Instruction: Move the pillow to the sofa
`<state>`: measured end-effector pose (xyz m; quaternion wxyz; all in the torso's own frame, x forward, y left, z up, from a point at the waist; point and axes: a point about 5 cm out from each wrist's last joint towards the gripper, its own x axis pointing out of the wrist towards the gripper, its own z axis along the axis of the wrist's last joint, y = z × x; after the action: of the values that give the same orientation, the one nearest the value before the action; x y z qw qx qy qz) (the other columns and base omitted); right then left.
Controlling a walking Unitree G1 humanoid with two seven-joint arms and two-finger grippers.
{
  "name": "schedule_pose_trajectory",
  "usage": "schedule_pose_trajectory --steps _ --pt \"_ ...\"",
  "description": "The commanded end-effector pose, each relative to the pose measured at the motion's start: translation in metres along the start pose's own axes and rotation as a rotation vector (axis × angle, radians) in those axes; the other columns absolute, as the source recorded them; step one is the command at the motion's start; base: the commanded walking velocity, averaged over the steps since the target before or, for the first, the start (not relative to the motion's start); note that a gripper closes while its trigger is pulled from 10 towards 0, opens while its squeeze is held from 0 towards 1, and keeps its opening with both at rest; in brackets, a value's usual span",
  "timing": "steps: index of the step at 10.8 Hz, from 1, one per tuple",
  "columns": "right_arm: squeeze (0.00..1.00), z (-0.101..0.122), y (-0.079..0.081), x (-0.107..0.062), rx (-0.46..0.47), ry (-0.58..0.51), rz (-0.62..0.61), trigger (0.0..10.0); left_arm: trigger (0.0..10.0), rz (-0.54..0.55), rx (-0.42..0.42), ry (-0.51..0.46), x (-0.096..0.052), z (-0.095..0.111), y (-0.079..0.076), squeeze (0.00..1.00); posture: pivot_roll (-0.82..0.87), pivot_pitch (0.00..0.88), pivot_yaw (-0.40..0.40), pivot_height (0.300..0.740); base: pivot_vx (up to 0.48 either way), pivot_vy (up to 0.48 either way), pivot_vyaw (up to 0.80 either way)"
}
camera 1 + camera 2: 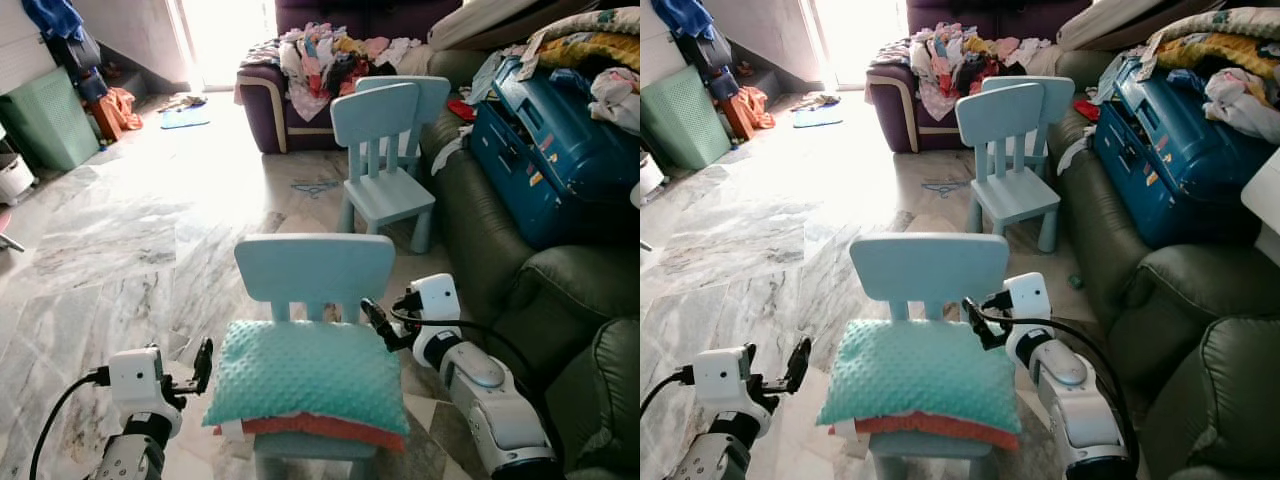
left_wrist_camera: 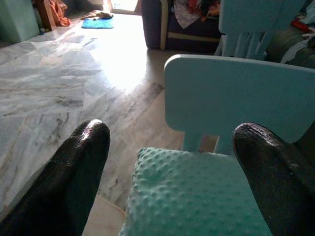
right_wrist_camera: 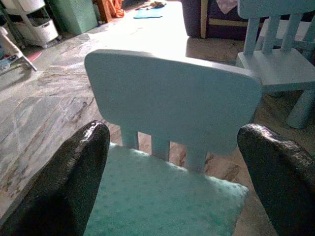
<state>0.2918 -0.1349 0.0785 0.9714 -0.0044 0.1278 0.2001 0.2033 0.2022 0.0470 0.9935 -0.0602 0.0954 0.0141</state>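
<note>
A teal dotted pillow [image 1: 305,375] with an orange underside lies on the seat of a small light-blue chair [image 1: 313,268] right in front of me. My left gripper [image 1: 203,366] hangs open just off the pillow's left edge. My right gripper [image 1: 376,324] is open at the pillow's back right corner, beside the chair back. In the left wrist view the pillow [image 2: 197,196] lies between the two black fingers [image 2: 74,182]. The right wrist view shows the pillow [image 3: 167,201] and the chair back [image 3: 172,101] between its fingers [image 3: 64,187]. The dark green sofa [image 1: 540,290] stands to my right.
A blue suitcase [image 1: 550,150] and heaped laundry [image 1: 590,50] cover the green sofa's far seat. Two more light-blue chairs [image 1: 385,160] stand ahead. A purple sofa [image 1: 300,90] piled with clothes sits at the back. A green hamper [image 1: 45,120] is far left on marble floor [image 1: 120,240].
</note>
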Motion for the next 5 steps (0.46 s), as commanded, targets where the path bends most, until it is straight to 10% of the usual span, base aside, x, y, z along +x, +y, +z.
schedule_pose_trajectory --steps 1,5 --pt "0.00 0.0051 0.0020 0.0017 -0.008 -0.018 0.014 10.0 10.0 -0.004 0.013 0.015 -0.0007 -0.0031 0.0003 0.00 -0.16 0.029 0.053 0.668 0.000 0.000 0.00" --pt "0.00 0.0053 0.0023 0.0017 -0.012 -0.019 0.017 10.0 10.0 -0.005 0.013 0.015 -0.0003 -0.0033 -0.0003 0.00 -0.16 0.031 0.052 0.613 0.000 0.000 0.00"
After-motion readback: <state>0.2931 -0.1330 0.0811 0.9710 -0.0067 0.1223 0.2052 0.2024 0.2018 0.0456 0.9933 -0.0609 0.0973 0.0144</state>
